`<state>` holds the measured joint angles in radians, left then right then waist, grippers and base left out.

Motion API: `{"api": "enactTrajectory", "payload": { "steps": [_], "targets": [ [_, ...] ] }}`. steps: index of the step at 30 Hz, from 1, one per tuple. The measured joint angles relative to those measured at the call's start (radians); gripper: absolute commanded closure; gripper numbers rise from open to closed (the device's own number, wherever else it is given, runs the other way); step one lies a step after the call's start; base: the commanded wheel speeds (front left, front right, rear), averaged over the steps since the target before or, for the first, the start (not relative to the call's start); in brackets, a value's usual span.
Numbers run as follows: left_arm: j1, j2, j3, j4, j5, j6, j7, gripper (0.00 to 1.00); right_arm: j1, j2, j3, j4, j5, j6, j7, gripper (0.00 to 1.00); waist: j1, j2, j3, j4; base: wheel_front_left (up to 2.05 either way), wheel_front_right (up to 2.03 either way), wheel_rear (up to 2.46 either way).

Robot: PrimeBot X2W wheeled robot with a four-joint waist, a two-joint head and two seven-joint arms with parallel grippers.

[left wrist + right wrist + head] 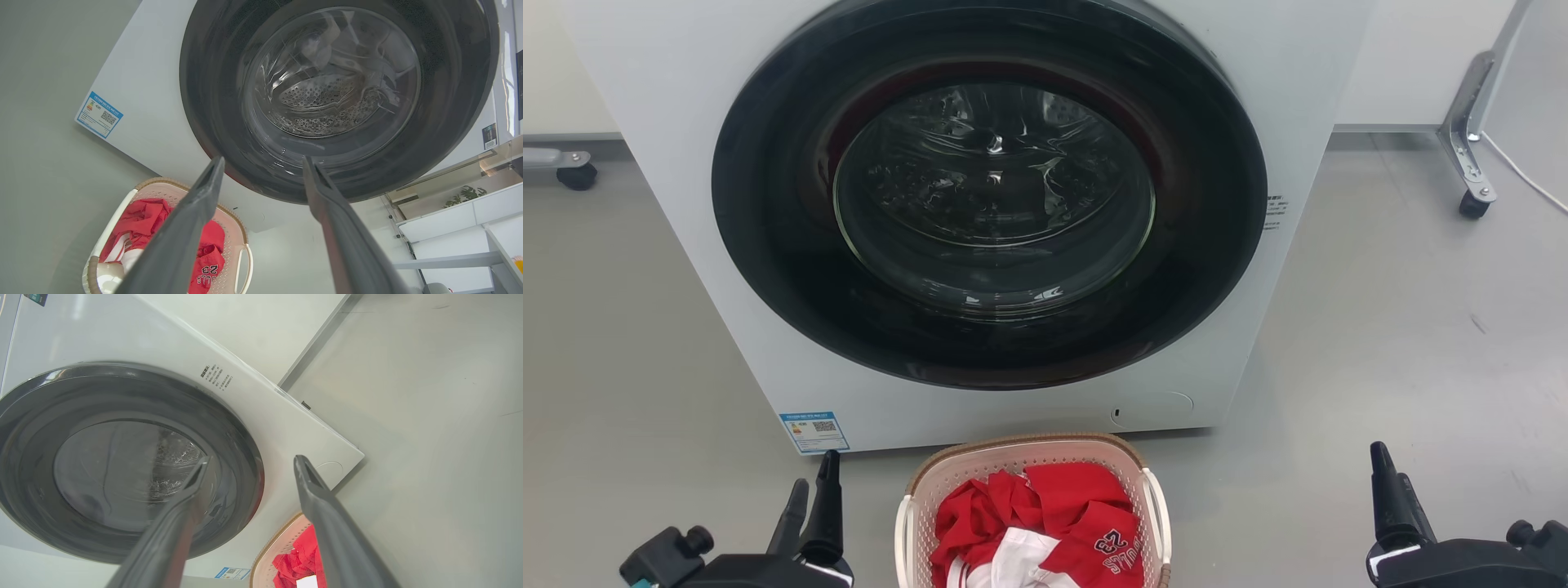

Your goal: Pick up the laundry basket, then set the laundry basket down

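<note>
Laundry basket (1025,442): cream, brown-rimmed, standing on the grey floor (1421,327) just in front of the white washing machine (1298,122); holds red and white garments (1054,498). Left pincer (263,159): low, near the basket's left side, not touching it, fingers spread, holding nothing. Right pincer (250,458): well apart on the basket's right, fingers likewise parted, empty.

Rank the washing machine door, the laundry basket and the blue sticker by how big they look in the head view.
1. Washing machine door, by far the largest.
2. Laundry basket, though the bottom edge cuts it off and it sits nearer the camera.
3. Blue sticker, smallest.
</note>
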<state>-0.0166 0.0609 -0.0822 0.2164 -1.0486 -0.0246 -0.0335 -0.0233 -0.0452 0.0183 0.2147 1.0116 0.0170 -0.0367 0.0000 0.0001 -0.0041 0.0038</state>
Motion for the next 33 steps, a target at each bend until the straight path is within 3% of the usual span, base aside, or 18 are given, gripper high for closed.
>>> {"api": "enactTrajectory", "payload": {
  "steps": [12, 33],
  "targets": [
    [0.000, 0.013, -0.064, -0.047, 0.249, 0.035, -0.046, 0.00, 0.017, -0.004, 0.042, -0.050, -0.225, -0.027, -0.043, 0.00, 0.0000, 0.0000, -0.003, 0.001, 0.00, 0.00, 0.00],
    [0.005, 0.013, -0.129, -0.129, 0.573, 0.079, -0.119, 0.00, 0.037, -0.008, 0.099, -0.140, -0.577, -0.080, -0.116, 0.00, 0.0000, 0.0000, -0.002, 0.003, 0.00, 0.00, 0.00]
  ]
}}
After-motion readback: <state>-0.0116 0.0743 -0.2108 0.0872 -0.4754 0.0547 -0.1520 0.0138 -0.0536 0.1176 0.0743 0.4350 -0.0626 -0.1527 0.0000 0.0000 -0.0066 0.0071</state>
